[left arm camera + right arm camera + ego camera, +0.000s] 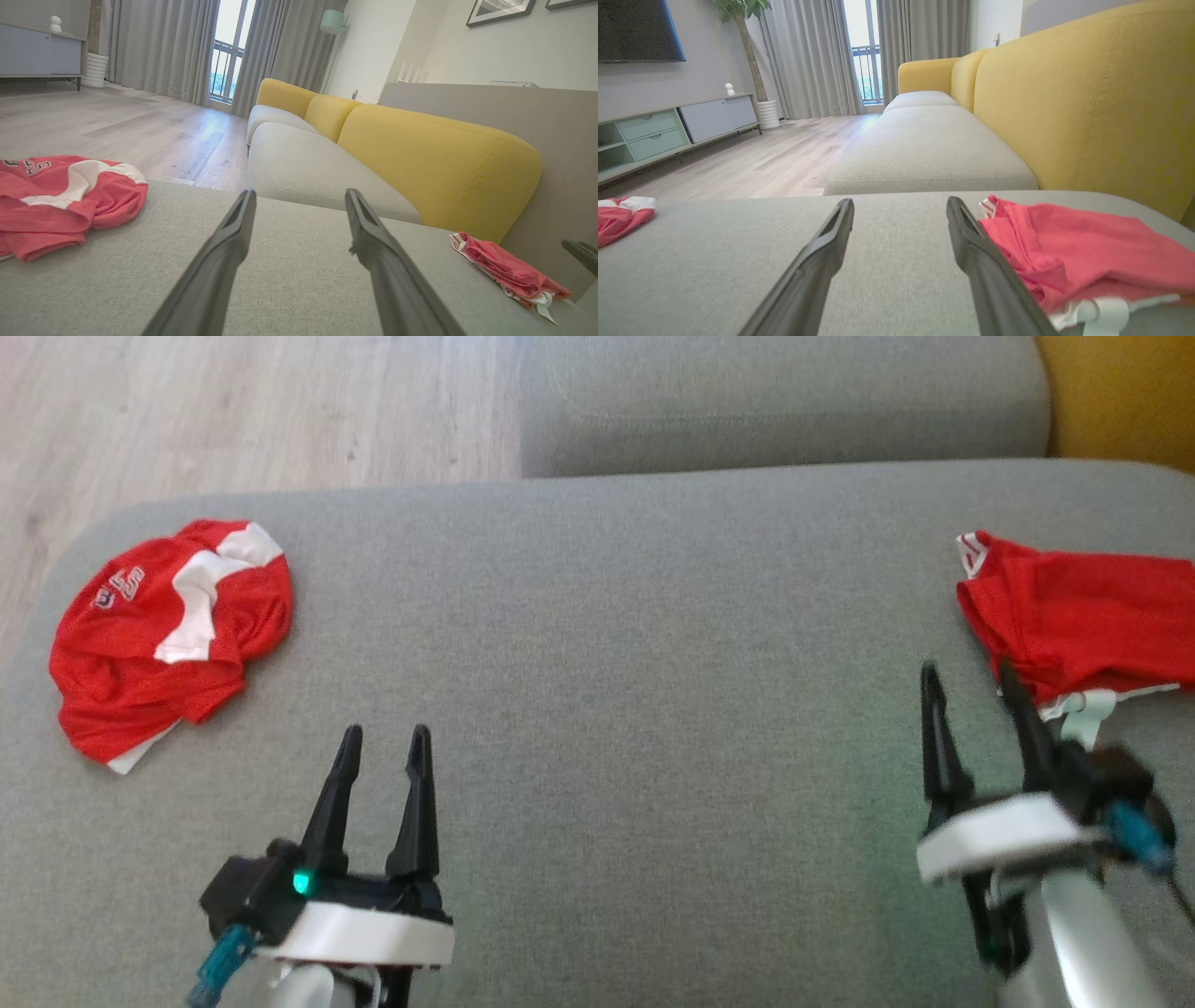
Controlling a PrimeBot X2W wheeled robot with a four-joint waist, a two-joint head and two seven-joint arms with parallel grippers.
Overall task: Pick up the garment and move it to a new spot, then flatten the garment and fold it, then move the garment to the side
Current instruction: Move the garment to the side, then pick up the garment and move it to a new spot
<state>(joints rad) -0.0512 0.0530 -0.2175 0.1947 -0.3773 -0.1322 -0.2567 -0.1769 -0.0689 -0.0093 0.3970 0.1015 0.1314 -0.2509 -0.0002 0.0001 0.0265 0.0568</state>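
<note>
While left gripper (386, 735) and right gripper (968, 672) gape empty, right shirt (1083, 616) looks set aside; left shirt (140, 653) needs grasping next

Head view, right edge: red garment (1083, 616) is cut off. Lower right: my right gripper (968, 672) is motion-blurred.
</note>
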